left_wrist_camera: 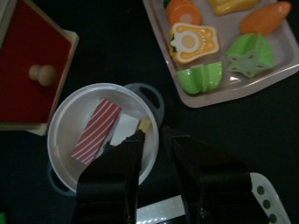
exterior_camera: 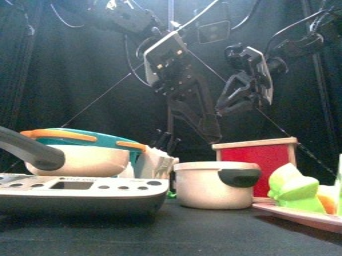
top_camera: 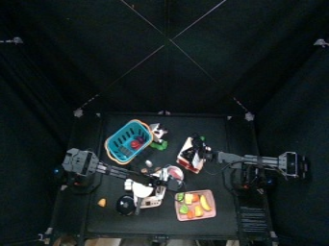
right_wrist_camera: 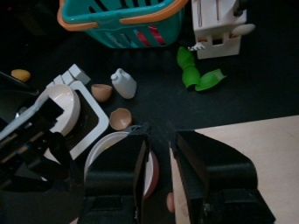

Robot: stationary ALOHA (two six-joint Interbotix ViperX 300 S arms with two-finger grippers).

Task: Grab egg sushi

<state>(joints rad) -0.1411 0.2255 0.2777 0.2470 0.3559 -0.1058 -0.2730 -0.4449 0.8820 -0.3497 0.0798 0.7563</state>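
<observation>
in the top view the left arm [top_camera: 110, 173] reaches in from the left edge of the table toward its lower middle, and the right arm [top_camera: 244, 163] comes in from the right with its wrist raised. in the front view both hang in the upper half of the frame, the left gripper [exterior_camera: 170, 82] just left of centre and the right gripper [exterior_camera: 245, 95] just right of it, each pointing down and clear of the table. the left wrist view looks down on a white pot [left_wrist_camera: 73, 122] at centre left, holding a red and white striped strip [left_wrist_camera: 93, 131] beside a white block with a yellow edge, the egg sushi [left_wrist_camera: 126, 128]. the left gripper [left_wrist_camera: 163, 166] shows 2 black jaws with a narrow gap, nothing between them, their tips just over the pot's near rim; contact cannot be told. the right gripper [right_wrist_camera: 160, 175] stands partly spread, empty. behind it lie a teal basket [right_wrist_camera: 117, 22] at the top, a green vegetable [right_wrist_camera: 198, 77] at upper right, and a pale board [right_wrist_camera: 263, 166] at lower right. a tray of toy food [left_wrist_camera: 222, 44] fills the left wrist view's upper right, with a red board [left_wrist_camera: 30, 74] at its left edge.
</observation>
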